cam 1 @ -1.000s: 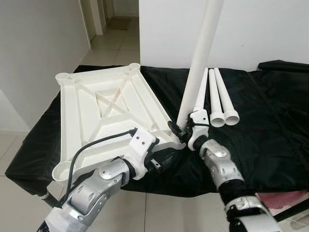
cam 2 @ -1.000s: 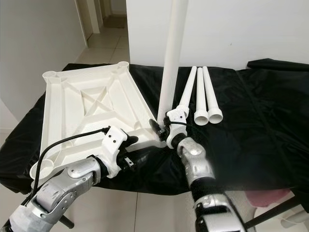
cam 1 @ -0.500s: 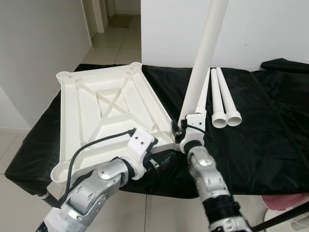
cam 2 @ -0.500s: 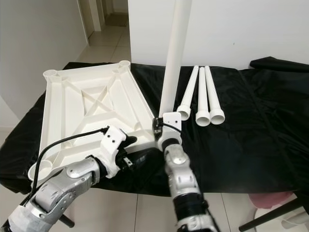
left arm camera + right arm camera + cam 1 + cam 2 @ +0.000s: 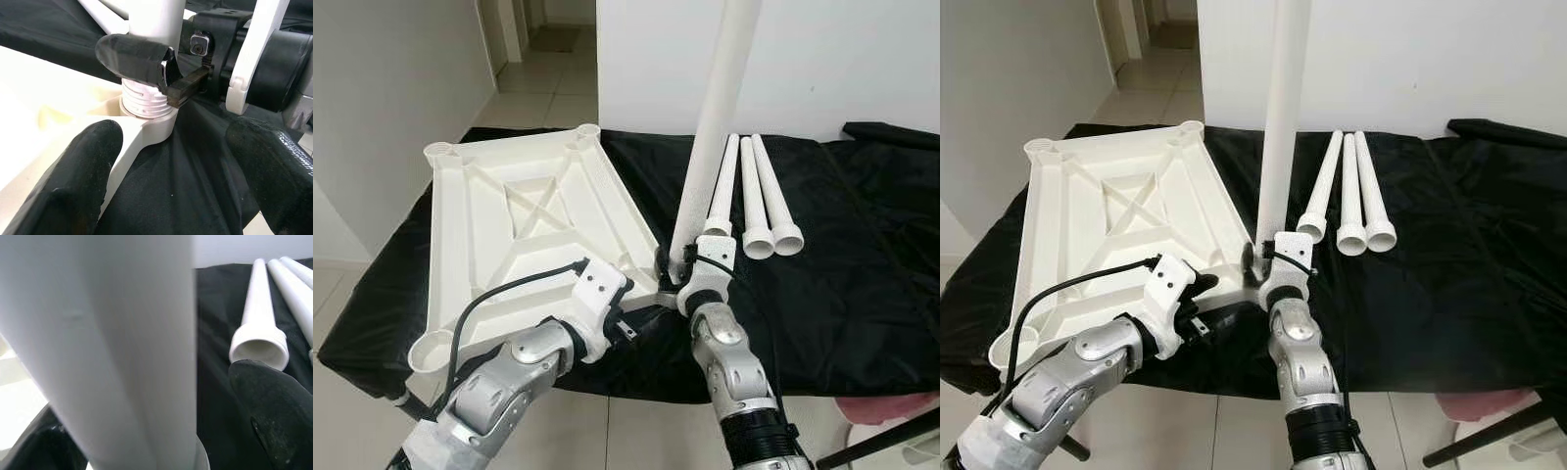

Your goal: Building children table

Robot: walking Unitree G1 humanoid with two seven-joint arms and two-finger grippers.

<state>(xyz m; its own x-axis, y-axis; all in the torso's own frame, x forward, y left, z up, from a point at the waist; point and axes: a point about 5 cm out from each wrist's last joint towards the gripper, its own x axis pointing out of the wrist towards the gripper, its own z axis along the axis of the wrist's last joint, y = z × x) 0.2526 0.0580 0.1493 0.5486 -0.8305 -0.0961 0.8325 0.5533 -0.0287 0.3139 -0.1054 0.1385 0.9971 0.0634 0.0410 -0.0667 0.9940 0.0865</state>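
Observation:
A white table top [image 5: 509, 215] lies upside down on the black-covered table [image 5: 862, 274], slightly raised toward me. My right gripper [image 5: 674, 269] is open around a white table leg [image 5: 710, 127] that stands upright. The leg's threaded end [image 5: 146, 105] sits in the near right corner socket [image 5: 146, 129]. In the right wrist view the leg [image 5: 122, 333] runs close between the fingers [image 5: 274, 416]. My left gripper [image 5: 631, 318] is open just below that corner, its fingers [image 5: 83, 181] spread either side of the socket. Three spare legs [image 5: 759, 196] lie side by side at the back.
The table's front edge runs just past both forearms, with tiled floor below. A white wall stands behind, and a doorway opens at the back left. A dark bundle [image 5: 891, 132] lies at the back right. Something pink [image 5: 891, 406] sits low on the right.
My right forearm has swung in to the left and now stands almost straight under the leg, wrist turned. The leg stays upright at the corner. The left gripper has hardly moved.

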